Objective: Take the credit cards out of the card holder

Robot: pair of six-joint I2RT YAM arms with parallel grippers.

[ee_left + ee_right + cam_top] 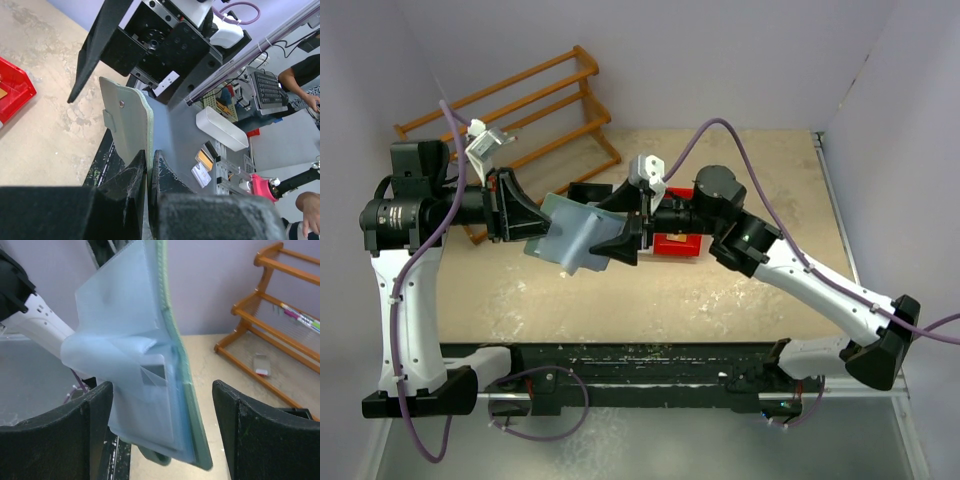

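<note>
Left hand (150, 162) pinches card holder (127, 120) edge, held midair; right hand (162, 387) spread, straddling opposite edge.

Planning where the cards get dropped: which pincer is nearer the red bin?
Right. The right pincer hovers just left of the red bin, open around the card holder; the left pincer grips the holder's far edge, farther left.

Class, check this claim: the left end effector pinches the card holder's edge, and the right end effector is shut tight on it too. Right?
Not quite. The left end effector does pinch the card holder, but the right end effector is open: the right wrist view shows its fingers wide apart, the holder between them.
</note>
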